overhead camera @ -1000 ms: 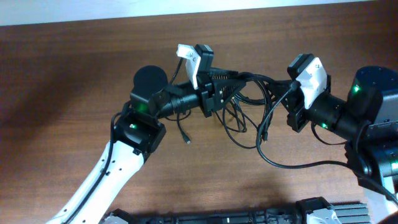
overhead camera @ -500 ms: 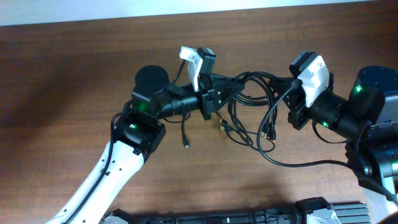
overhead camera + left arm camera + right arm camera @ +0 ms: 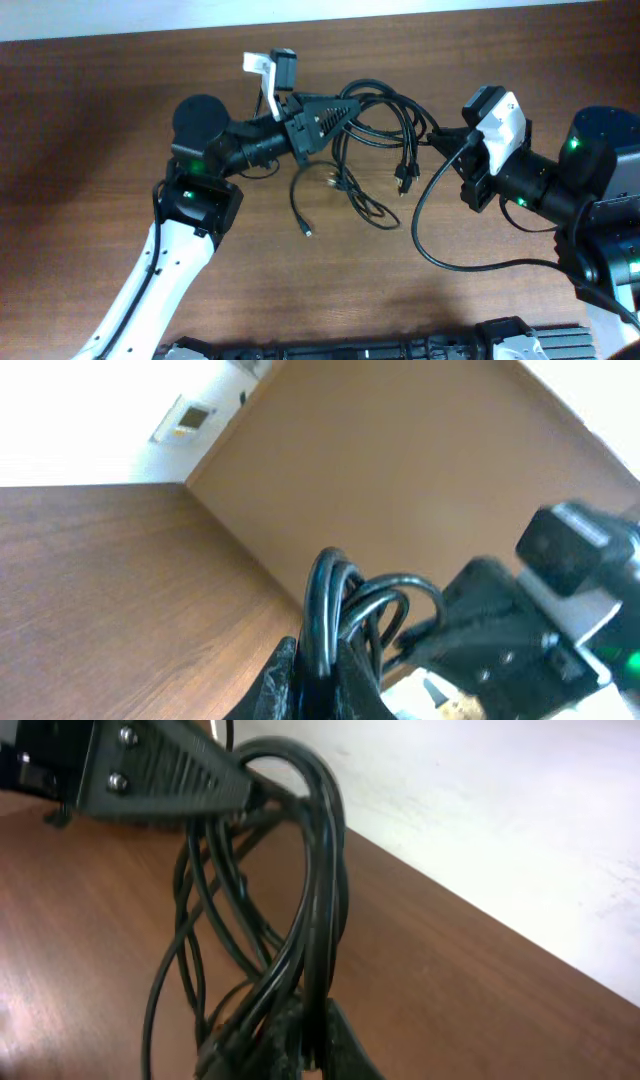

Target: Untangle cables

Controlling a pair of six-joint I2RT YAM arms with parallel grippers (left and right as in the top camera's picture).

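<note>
- the left hand (image 3: 348, 103) pinches one side of a bundle of thin black flexible cables (image 3: 385, 97), its fingers pressed onto the strands;
- the right hand (image 3: 440, 135) is pressed together on the other side of the same bundle;
- the cables stretch between both hands over the brown wooden counter (image 3: 90, 120); loose loops and small plugs droop below.

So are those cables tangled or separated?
Tangled: the cables form one bundle of overlapping loops strung between the left gripper and right gripper, both shut on it.
</note>
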